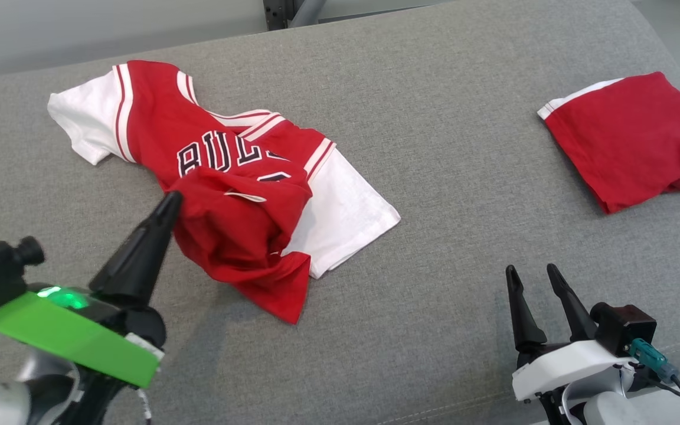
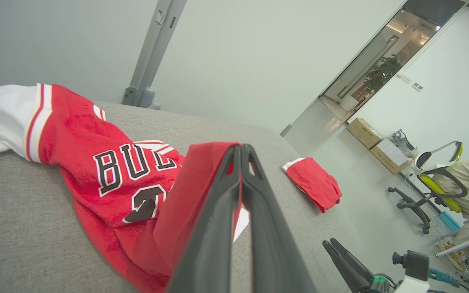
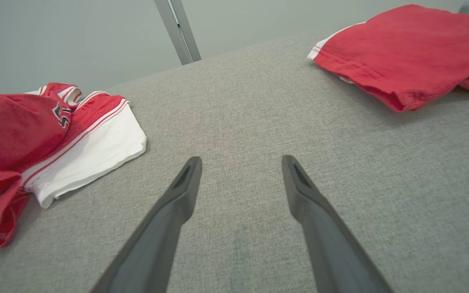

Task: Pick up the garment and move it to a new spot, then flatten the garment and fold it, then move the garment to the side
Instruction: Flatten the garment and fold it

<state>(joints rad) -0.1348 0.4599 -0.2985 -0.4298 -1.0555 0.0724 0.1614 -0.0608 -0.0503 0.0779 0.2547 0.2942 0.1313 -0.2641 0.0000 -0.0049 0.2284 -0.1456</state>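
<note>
The left gripper (image 2: 241, 147) is squeezed tight on a red flap of the shirt (image 1: 151, 118). The flap is lifted a little. The rest of the shirt lies crumpled on the gray cushion (image 1: 434, 118), just past the fingers. The right gripper (image 1: 536, 273) has its two fingers spread apart with nothing between them. It is over bare cushion, to the right of the shirt. A folded red cloth (image 1: 635, 139) lies well apart, on the right side.

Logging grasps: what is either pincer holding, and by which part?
The left pincer pinches the jersey by a raised red fold; the right pincer holds nothing.
</note>
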